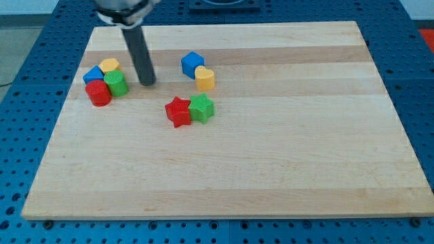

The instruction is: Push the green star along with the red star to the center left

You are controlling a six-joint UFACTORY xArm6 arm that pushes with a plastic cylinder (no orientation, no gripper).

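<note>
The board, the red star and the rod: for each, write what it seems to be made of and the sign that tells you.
Board: pale wood, matt; grain streaks and plank bands show.
Red star: probably painted wood or plastic; even, saturated colour, soft sheen, no grain visible.
Rod, ending at my tip: dark, smooth, maybe metal or plastic; the look leaves it open.

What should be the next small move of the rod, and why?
Probably my tip should travel around to the view's right of the green star-shaped block. That block touches the red star-shaped block on its right side, and my tip now stands up-left of both, so pushing leftward needs it behind the green one.
</note>
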